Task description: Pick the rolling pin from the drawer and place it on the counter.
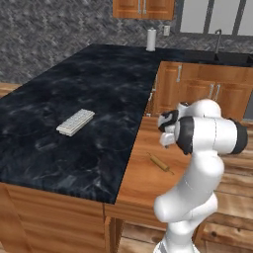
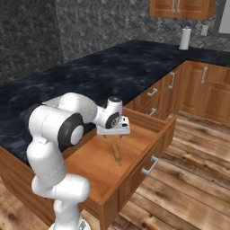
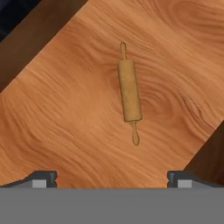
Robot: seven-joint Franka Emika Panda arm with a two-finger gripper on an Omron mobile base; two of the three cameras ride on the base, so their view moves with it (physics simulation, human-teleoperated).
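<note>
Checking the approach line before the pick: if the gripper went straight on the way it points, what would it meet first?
Probably the rolling pin, lying flat on the drawer bottom; the open gripper may arrive slightly beside it.

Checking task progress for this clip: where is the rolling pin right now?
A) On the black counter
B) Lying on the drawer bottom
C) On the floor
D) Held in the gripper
B: the rolling pin lies flat on the drawer bottom, below the open gripper.
</note>
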